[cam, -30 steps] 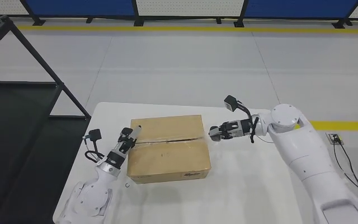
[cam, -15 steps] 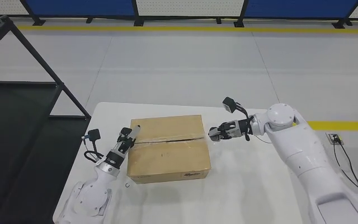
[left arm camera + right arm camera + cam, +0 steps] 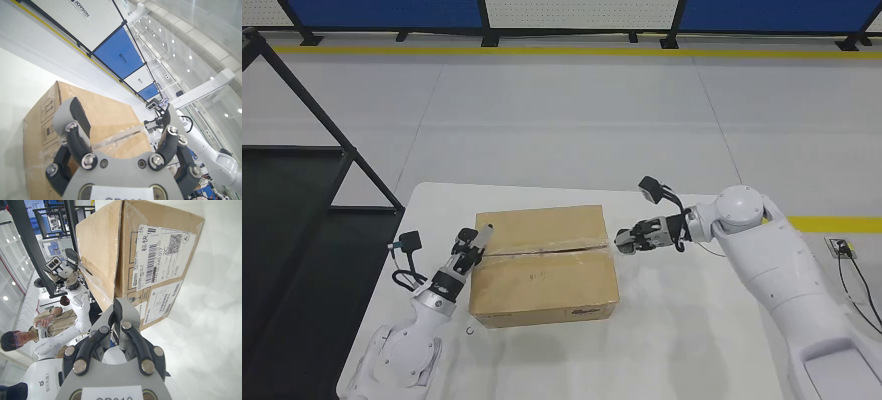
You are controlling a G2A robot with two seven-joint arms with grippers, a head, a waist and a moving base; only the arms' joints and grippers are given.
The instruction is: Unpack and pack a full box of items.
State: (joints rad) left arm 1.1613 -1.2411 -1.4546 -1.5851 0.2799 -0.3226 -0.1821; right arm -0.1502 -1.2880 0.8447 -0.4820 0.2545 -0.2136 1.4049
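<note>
I am looking down at a brown corrugated cardboard box (image 3: 545, 268), a rectangular block with crisp edges, sitting toward the left of the white, smooth table (image 3: 692, 330). Its two top flaps are meeting along a seam that is running left to right, and a strip of clear, glossy tape (image 3: 542, 252) is lying wrinkled over it. On the right end face a white printed shipping label (image 3: 162, 256) is sticking flat to the card. My left gripper (image 3: 480, 236) is hanging at the box's left end, level with the seam and just above the top edge; from its wrist I am seeing the grey, black-padded fingers (image 3: 79, 111) spread wide apart with nothing between them, framing the box top (image 3: 105, 115) and the taped seam (image 3: 121, 135). The left arm is rising from the near-left corner of the table, forearm angling up toward the box. My right gripper (image 3: 623, 240) is sitting just beside the right end of the box, also at seam height; its fingers (image 3: 118, 309) are pressing together, tips pointing at the seam's end on the box (image 3: 98, 247), and I cannot tell whether they are touching the card. The right arm is stretching in from the right, elbow bent, wrist held about level.
</note>
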